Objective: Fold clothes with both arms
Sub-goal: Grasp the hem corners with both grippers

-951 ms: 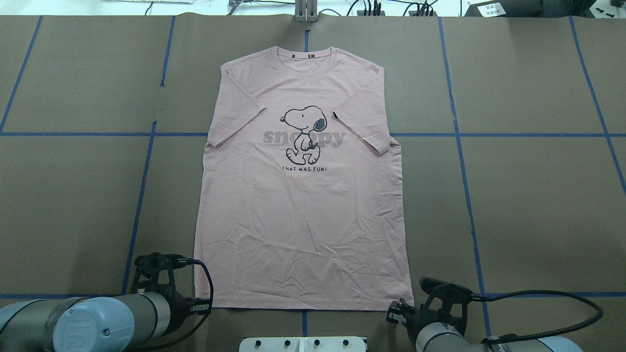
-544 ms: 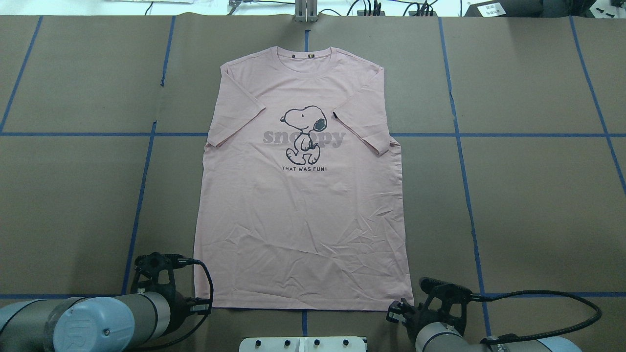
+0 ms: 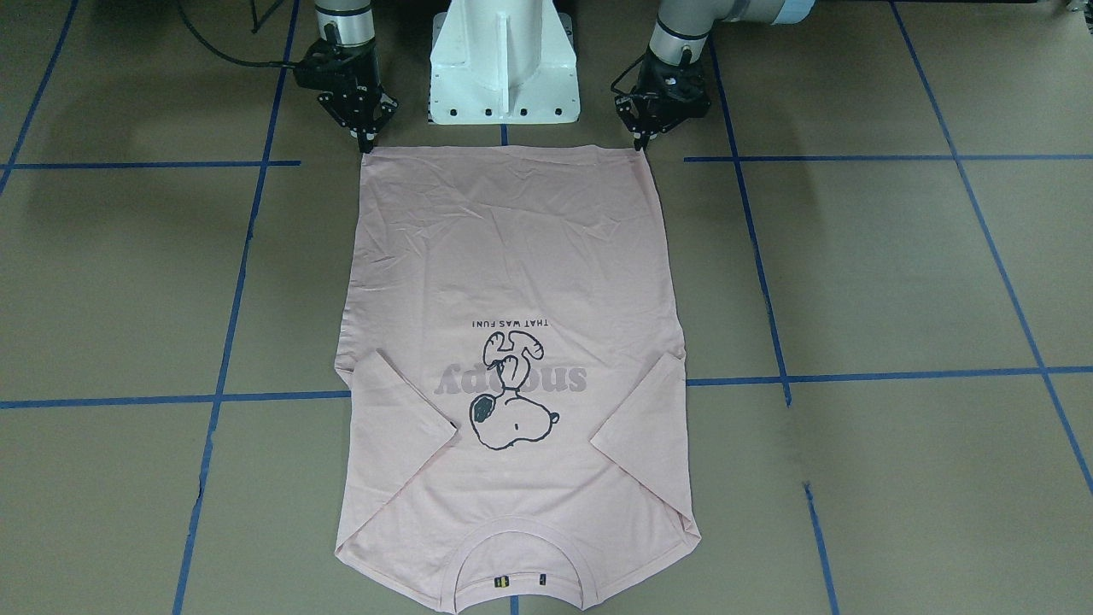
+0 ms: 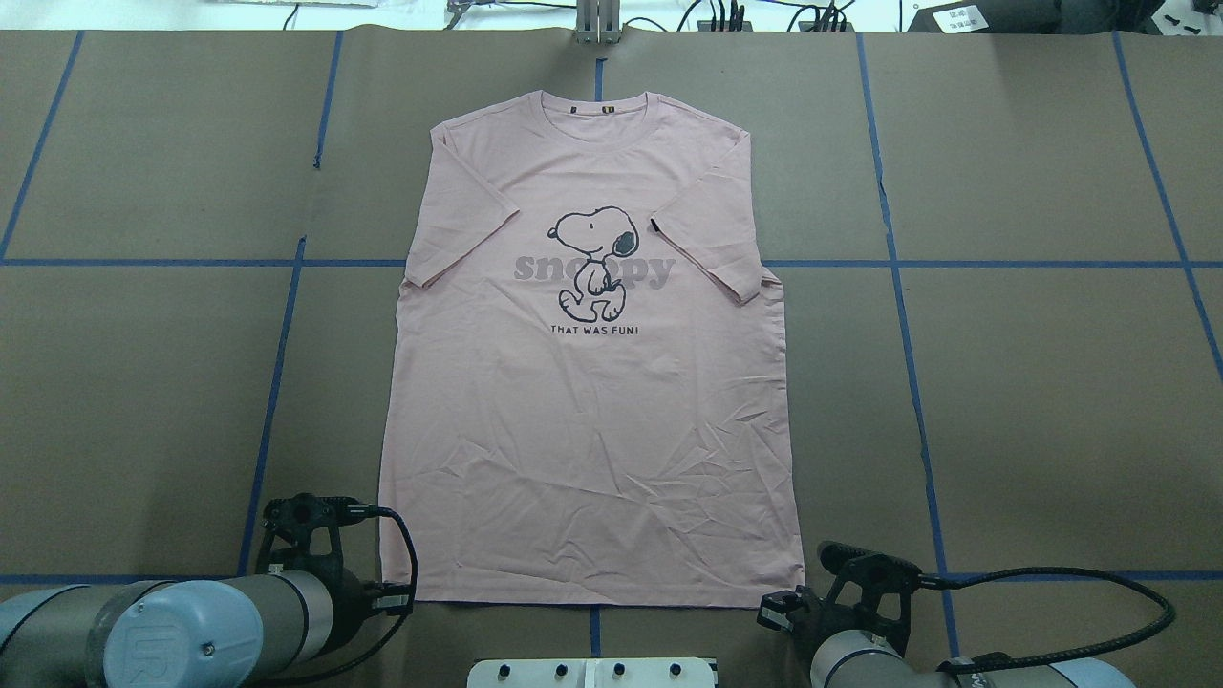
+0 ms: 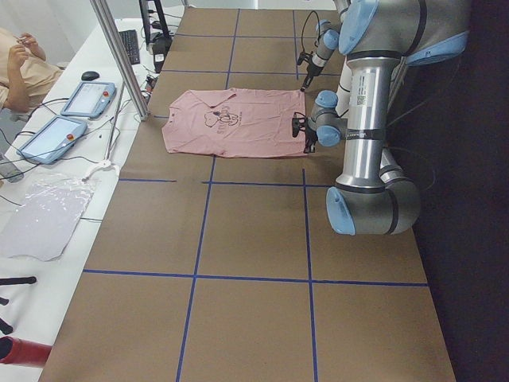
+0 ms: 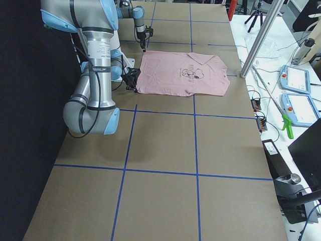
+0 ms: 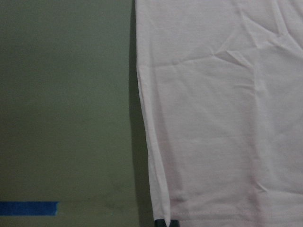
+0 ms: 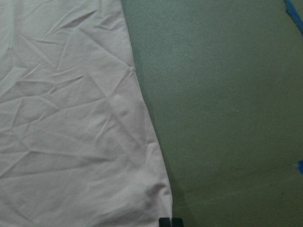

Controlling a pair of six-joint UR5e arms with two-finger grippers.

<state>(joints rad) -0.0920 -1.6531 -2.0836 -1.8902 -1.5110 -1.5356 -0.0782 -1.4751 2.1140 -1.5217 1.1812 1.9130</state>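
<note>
The pale pink T-shirt (image 4: 583, 430) lies flat on the brown table, print up, neckline far from the robot, both sleeves folded inward onto the chest. My left gripper (image 3: 640, 145) stands with its fingertips drawn together on the hem corner on my left. In the left wrist view a dark tip (image 7: 162, 222) sits right at that corner of the shirt (image 7: 222, 118). My right gripper (image 3: 367, 145) is pinched the same way on the other hem corner. Its two pads (image 8: 170, 222) meet at the shirt's (image 8: 71, 118) edge.
The white pedestal base (image 3: 504, 60) stands between the arms, just behind the hem. Blue tape lines (image 4: 898, 263) cross the brown paper. A side bench holds tablets (image 5: 75, 99) by a metal post (image 5: 119, 56), where a person (image 5: 20, 68) sits.
The right gripper has closed on the hem corner under it. The left arm and the rest of the shirt look the same.
</note>
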